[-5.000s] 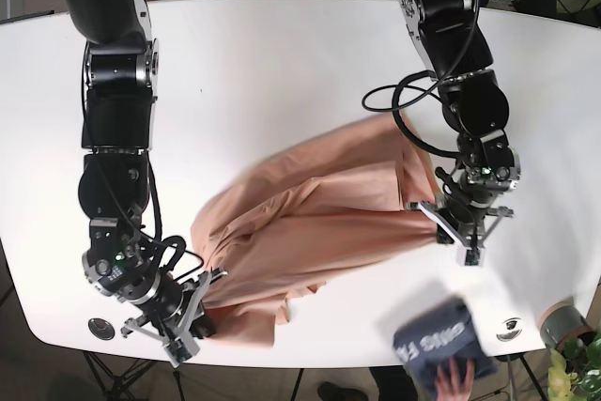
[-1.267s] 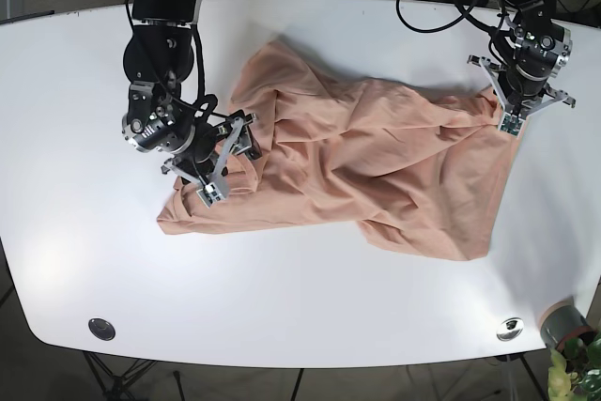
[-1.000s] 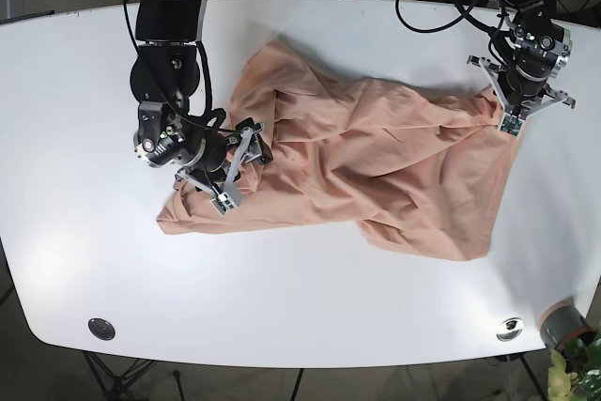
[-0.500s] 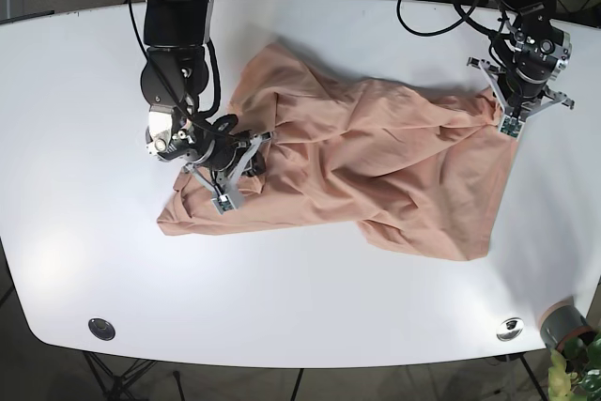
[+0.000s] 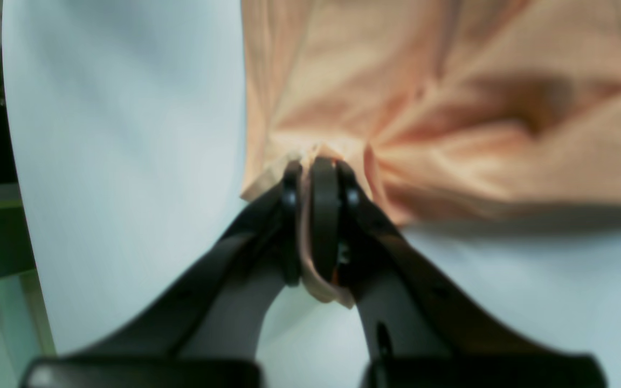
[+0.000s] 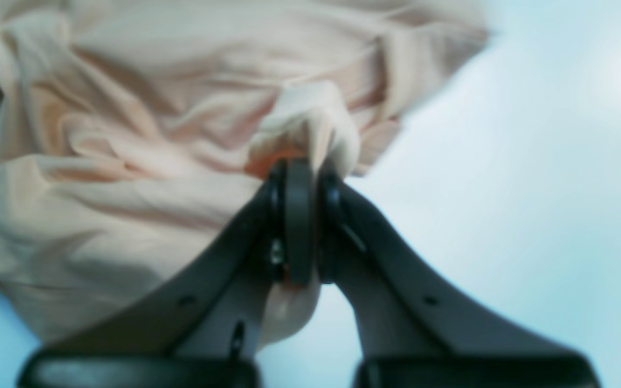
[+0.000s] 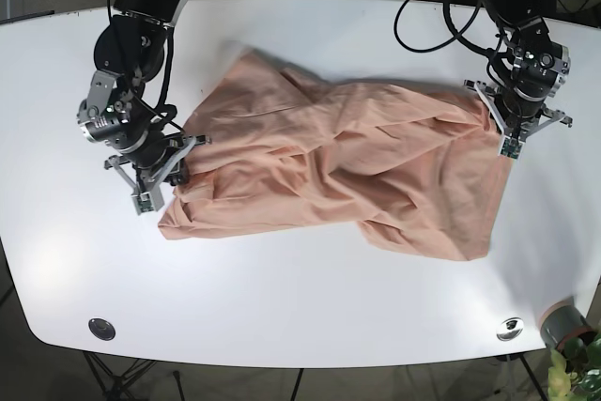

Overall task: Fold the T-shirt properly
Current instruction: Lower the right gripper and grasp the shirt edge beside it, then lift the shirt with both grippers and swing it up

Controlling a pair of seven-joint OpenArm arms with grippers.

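Base view: a rumpled peach T-shirt sprawls across the white worktop. Left gripper and right gripper each have jaws clenched on its fabric.

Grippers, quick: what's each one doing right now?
Left gripper: closed, pinching the T-shirt edge.
Right gripper: closed, pinching a bunched fold of the T-shirt.

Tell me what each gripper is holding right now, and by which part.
Both hold the T-shirt: the left gripper is shut on an edge; the right gripper pinches a bunched fold at its opposite edge.
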